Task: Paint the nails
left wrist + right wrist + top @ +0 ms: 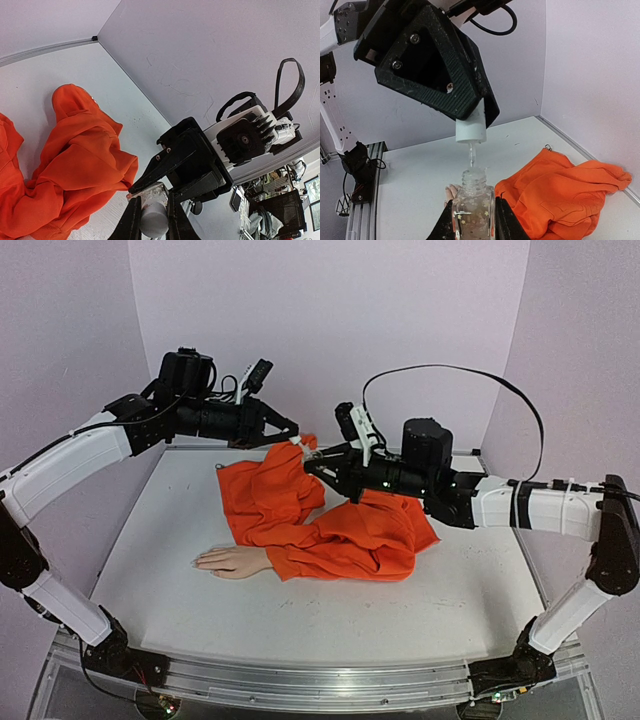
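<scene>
The pale mannequin hand (pixel 228 560) lies flat on the table, its arm in an orange sleeve (pixel 330 545); its nails are too small to make out. My right gripper (pixel 474 209) is shut on a small clear glass bottle (pixel 473 202) with star flecks, held upright above the table. My left gripper (pixel 153 201) is shut on the white cap (pixel 470 127), just above the bottle's open neck. The cap's thin brush (pixel 471 156) reaches down into the neck. In the top view both grippers (pixel 293 438) (pixel 312 466) meet over the back of the orange garment.
The orange garment (pixel 265 495) lies bunched across the middle of the white table (pixel 460 590). Lilac walls close in the back and both sides. A raised rim (pixel 300 675) runs along the table's front edge.
</scene>
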Robot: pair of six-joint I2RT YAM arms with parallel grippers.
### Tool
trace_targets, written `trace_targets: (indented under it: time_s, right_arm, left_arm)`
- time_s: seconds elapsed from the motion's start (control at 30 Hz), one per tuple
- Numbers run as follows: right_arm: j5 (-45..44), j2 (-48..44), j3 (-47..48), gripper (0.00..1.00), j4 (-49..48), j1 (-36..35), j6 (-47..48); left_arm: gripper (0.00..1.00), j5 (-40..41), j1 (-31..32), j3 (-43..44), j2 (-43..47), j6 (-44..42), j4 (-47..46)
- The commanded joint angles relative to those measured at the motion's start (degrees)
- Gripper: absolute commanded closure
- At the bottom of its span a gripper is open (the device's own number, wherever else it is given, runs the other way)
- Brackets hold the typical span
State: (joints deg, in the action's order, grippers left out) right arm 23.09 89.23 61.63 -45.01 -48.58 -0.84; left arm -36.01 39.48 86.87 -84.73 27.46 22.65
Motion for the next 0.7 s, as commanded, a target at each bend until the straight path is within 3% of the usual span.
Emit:
trace_targets:
  time_s: [0.0,0.47,0.57,0.67]
  right_arm:
    - [0.29,-0.05,3.62,1.00,-5.56,-0.50,0.03]
    - [-1.37,0.07,4.38,1.00,-6.91,-1.33,0.18]
    - [-5.68,0.30,4.22,1.00,-8.31,-2.17,0.36]
    - [-16.53,1.13,4.60,1.00,-9.94,-4.89,4.21]
  left_arm:
    - [1.00,-0.63,0.72,0.31,-0.11,-0.57,-0.33]
    - [1.00,-0.34,1.21,0.70,-1.64,-0.66,1.84]
    - [1.00,0.89,1.21,1.37,-2.13,-0.42,3.88]
    - [1.00,4.45,1.44,2.10,-2.62,0.48,6.29]
